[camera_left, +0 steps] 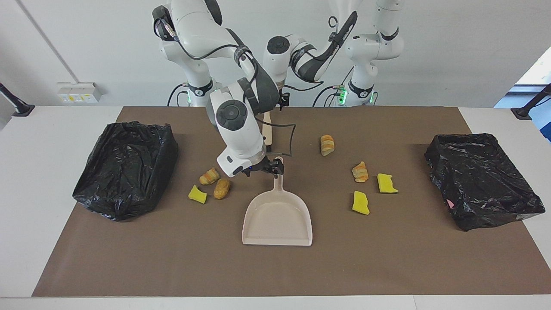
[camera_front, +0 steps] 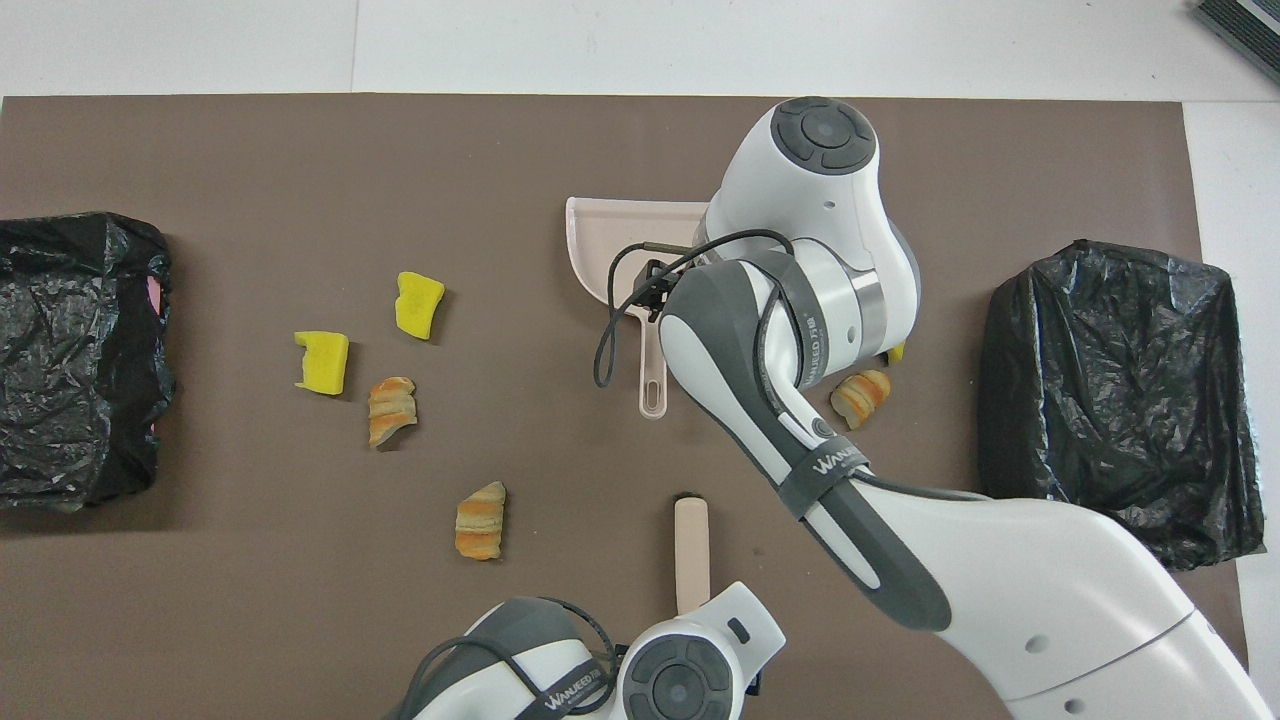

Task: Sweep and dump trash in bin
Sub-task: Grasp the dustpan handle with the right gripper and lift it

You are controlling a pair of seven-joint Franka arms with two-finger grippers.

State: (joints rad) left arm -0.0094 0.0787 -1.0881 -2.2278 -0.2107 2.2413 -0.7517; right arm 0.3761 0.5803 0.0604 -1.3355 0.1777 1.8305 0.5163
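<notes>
Trash (camera_left: 360, 171) lies scattered on the brown mat (camera_left: 172, 258) either side of the beige dustpan (camera_left: 277, 221): yellow spongy chunks and tan croissant-like pieces, probably light and soft, better swept than pinched. Right gripper (camera_left: 263, 168) hangs with fingers spread at the dustpan's stiff, smooth handle, holding nothing. Left gripper (camera_left: 280, 100) sits at the brush (camera_left: 267, 133) handle; whether it grips is unclear. Crinkled black-bagged bins (camera_left: 125, 168) stand at both ends.

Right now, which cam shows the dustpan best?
Facing view. The whole dustpan shows there, pan and handle, with the right gripper low over the handle's end. In the overhead view the right arm covers much of the dustpan: only part of the pan and the lower handle show.
</notes>
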